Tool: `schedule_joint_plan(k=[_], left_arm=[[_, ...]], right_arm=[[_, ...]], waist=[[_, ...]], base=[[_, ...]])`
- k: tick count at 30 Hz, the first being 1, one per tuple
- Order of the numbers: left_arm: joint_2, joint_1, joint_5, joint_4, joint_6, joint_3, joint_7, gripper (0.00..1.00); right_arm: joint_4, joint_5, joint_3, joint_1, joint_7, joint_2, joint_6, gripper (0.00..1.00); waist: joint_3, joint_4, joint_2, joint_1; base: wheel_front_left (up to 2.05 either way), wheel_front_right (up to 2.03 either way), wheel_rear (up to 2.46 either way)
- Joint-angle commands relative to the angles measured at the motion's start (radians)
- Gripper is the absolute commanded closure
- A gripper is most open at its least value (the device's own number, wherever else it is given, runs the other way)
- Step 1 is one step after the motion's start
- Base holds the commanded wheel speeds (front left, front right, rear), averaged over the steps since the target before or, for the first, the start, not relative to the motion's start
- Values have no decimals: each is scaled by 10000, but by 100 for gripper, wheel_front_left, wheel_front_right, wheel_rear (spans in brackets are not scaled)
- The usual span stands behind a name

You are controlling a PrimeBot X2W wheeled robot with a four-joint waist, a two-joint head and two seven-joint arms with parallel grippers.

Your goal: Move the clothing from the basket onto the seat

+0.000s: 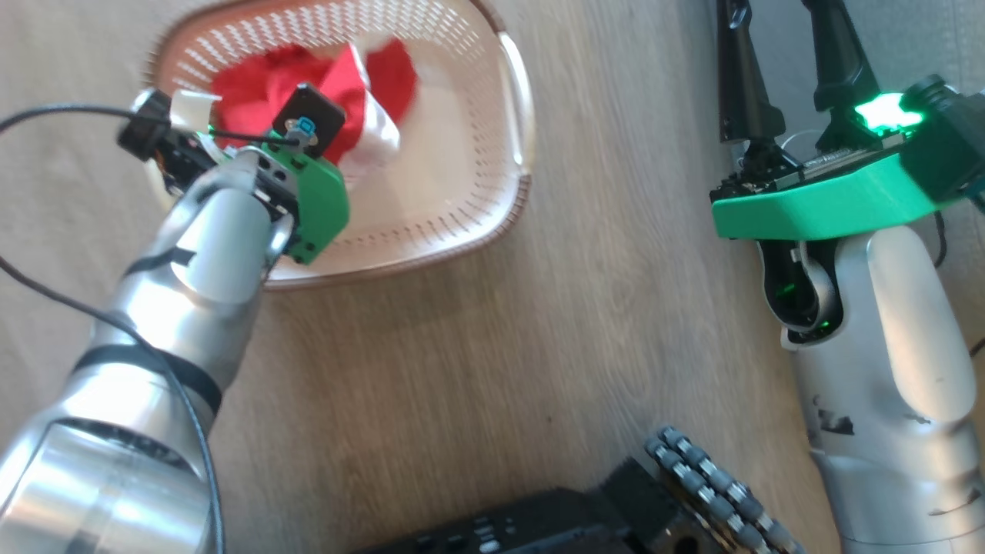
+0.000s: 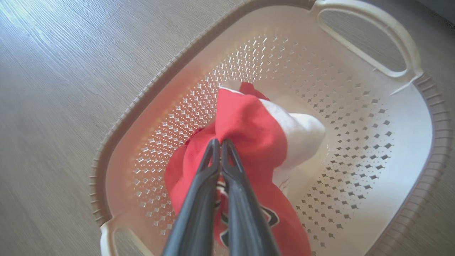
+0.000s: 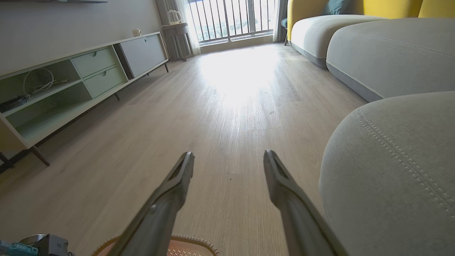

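The cream perforated basket (image 1: 477, 200) (image 2: 355, 170) stands on the wooden floor. Inside it lies the clothing (image 1: 254, 85) (image 2: 249, 121), red with white lining. My left gripper (image 2: 220, 142) is shut on a pinched fold of the red clothing over the basket floor; in the head view its fingers are hidden behind the green wrist. My right gripper (image 1: 785, 46) (image 3: 229, 156) hangs open with nothing between its fingers, to the right of the basket, beside the grey seat (image 3: 398, 170). A strip of the basket's brown rim (image 3: 192, 241) shows below it.
A low sideboard (image 3: 71, 85) lines the left wall. More grey cushions and a yellow sofa back (image 3: 384, 49) stand further along on the right. My dark wheeled base (image 1: 616, 515) shows at the bottom of the head view. Open wooden floor (image 3: 231, 99) runs toward the window.
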Motion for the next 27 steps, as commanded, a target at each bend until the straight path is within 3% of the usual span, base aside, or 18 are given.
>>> schedule_joint_plan(k=[1, 18, 27], left_arm=[[17, 208, -256, -311, -41, 294, -193, 100], [-332, 1873, -2253, -2977, -119, 1443, -299, 100], [-343, 2651, -2814, -4241, -85, 1533, -299, 100]], right_arm=[[-139, -151, 62, 454, -65, 55, -2, 0], [1086, -853, -96, 1577, -65, 55, -2, 0], [1536, -913, -90, 2202, -65, 55, -2, 0]], waist=[[-755, 609, -1, 0], [-3567, 1960, -1, 0], [-4695, 2382, -1, 0]], base=[[0, 0, 0], [0, 0, 0], [0, 0, 0]])
